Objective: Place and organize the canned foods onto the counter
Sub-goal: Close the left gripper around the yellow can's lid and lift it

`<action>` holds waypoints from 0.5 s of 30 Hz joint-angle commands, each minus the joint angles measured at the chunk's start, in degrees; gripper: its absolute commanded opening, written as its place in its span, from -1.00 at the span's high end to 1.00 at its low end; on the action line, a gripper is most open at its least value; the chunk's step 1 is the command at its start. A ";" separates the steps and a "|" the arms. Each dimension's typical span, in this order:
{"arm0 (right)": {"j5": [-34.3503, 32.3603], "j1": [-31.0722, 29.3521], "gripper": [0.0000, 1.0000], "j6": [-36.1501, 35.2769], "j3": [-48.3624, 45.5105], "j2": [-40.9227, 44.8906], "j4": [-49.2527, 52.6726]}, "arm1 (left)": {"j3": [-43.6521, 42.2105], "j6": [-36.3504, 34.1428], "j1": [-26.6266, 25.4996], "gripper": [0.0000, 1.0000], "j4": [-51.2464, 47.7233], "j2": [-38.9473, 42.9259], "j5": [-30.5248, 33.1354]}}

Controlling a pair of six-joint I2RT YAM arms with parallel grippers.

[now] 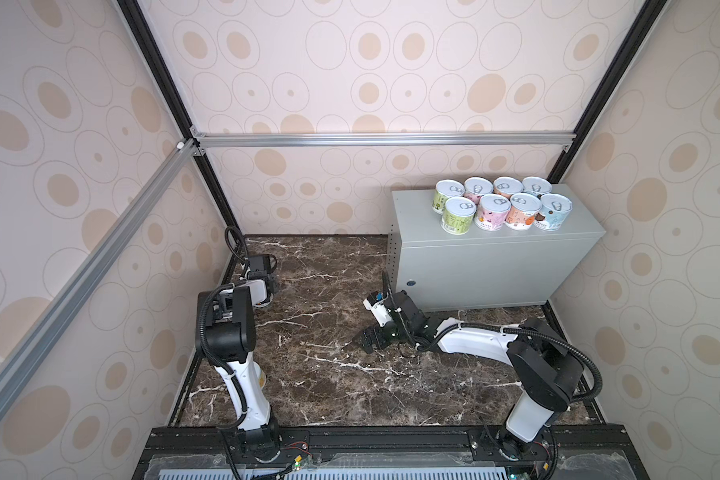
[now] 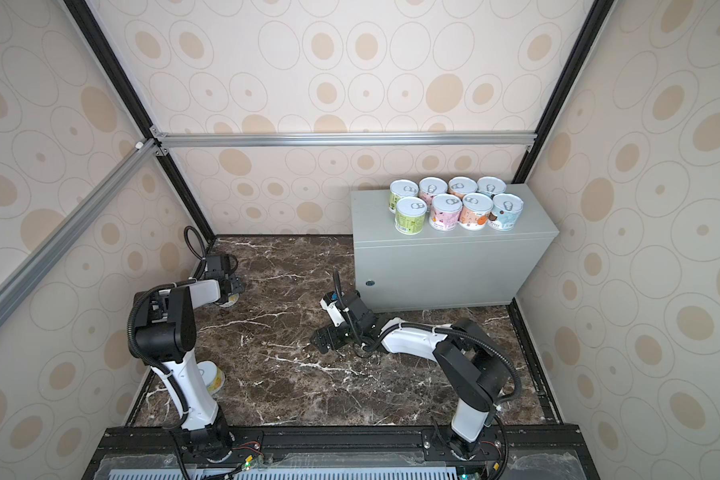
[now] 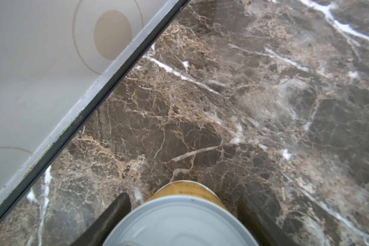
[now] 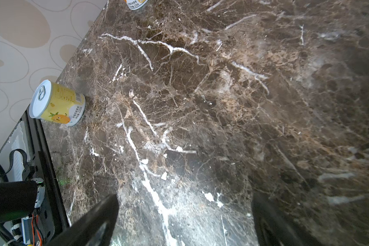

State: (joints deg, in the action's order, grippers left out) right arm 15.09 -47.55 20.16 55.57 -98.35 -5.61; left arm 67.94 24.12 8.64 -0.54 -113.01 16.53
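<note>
**Two cans to go**

The left gripper [image 3: 182, 198] straddles a yellow can [image 3: 179, 221] at far left, by the wall [image 3: 41, 85]; whether its jaws have clamped cannot be told. The right gripper [image 4: 184, 198] gapes empty at centre. Eight cans [image 1: 493, 208] line the counter [image 1: 495, 266], far right; a second yellow can [image 4: 58, 103] stands near left. An off-centre pinch could tip or drop it.

Marble floor [image 1: 329, 374]; dotted wallpaper [image 1: 350, 62]; aluminium rail [image 1: 391, 139].
</note>
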 commanded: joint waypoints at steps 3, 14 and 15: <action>0.81 0.20 -0.99 0.40 -0.23 -0.27 -0.55 | -0.62 -1.71 0.48 -0.39 0.29 3.38 0.89; 1.62 0.18 -0.98 0.60 -0.51 0.68 -0.46 | -1.22 -2.56 0.50 -0.35 -1.05 8.80 -0.18; 1.65 0.18 -0.99 0.58 -0.62 0.85 -0.46 | -1.23 -2.71 0.45 -0.35 -1.39 9.53 -0.19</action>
State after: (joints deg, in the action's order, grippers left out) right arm 16.08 -47.55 20.34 55.57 -98.35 -5.63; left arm 66.08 23.07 8.64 -2.50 -107.61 15.64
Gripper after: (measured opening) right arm 0.992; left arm 0.752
